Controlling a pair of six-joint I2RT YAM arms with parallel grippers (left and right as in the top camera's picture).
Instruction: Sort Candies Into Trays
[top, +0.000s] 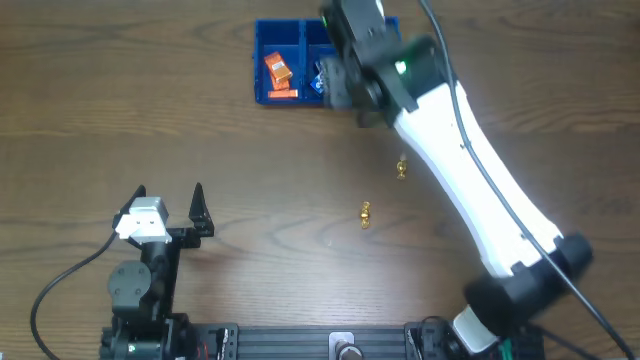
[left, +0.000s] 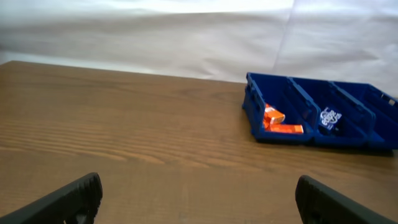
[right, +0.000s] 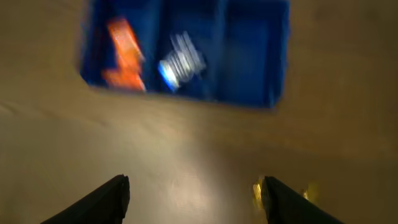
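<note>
no text or labels can be read.

The place reads as a robotics lab bench: a plain white sheet (left: 155, 37) hangs as a backdrop well beyond the left claw (left: 199, 202), past the far edge of the wood-grain table (top: 250, 150), and behind the claw a black mounting rail (top: 290, 338) carries the arm bases.
</note>
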